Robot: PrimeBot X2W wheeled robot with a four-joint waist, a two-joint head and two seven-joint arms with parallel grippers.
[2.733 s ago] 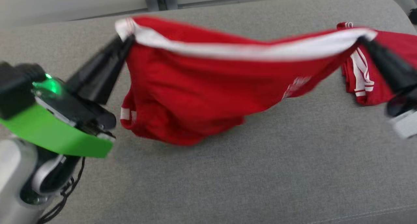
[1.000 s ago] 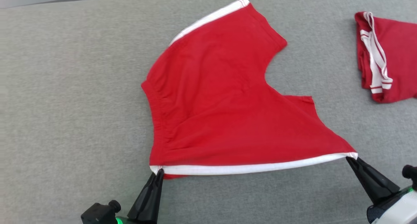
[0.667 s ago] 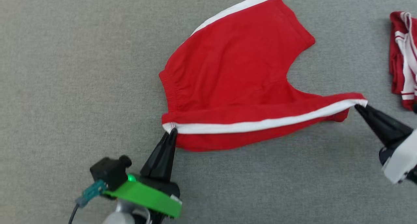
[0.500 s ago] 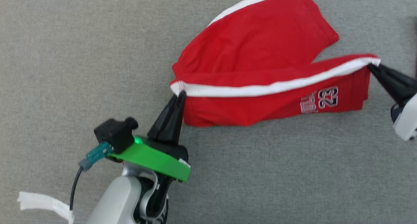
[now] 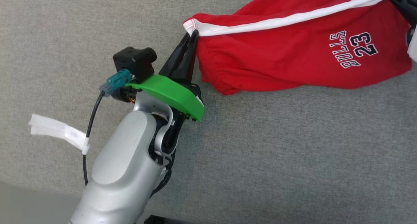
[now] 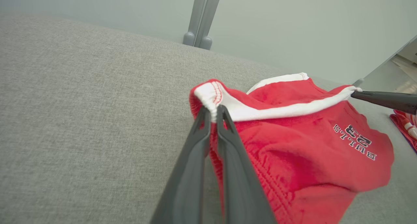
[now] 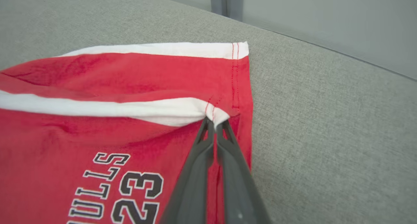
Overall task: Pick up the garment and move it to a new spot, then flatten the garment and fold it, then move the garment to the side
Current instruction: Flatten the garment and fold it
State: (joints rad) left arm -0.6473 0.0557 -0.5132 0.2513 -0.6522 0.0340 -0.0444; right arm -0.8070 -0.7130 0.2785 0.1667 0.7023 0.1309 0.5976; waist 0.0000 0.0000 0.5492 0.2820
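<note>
Left forearm [image 5: 123, 165]: silver, nearest the head camera, rising from the lower left edge.
Cable [image 5: 93, 110]: black, runs beside the forearm, with a white tape tag [image 5: 55, 131] stuck on it.
Green plate [image 5: 169, 93]: sits on the wrist just behind the fingers.
Left fingers [image 5: 192, 36]: closed together, pinching one end of the white band; the wrist view shows the cloth bunched at the tips [image 6: 211, 111].
Shorts [image 5: 293, 58]: red, in the upper right of the head view, strung between both sets of fingers, with the near leg folded over toward the far one.
White band [image 5: 293, 19]: pulled into a fairly straight line from one grip to the other.
Print [image 5: 353, 49]: "BULLS 23" in dark letters with white outlines, on the leg hanging below the band.
Right fingers [image 7: 215, 124]: closed tight on the other end of the band, at the hem seam.
Far leg: lies flat on the worktop behind the lifted band, its own white stripe showing.
Worktop [image 5: 293, 152]: covered in grey woven fabric.
Second red garment [image 6: 405, 128]: red with white stripes, on the worktop, well apart from the shorts.
Background: pale wall [image 6: 293, 22] and a grey post [image 6: 200, 19].
</note>
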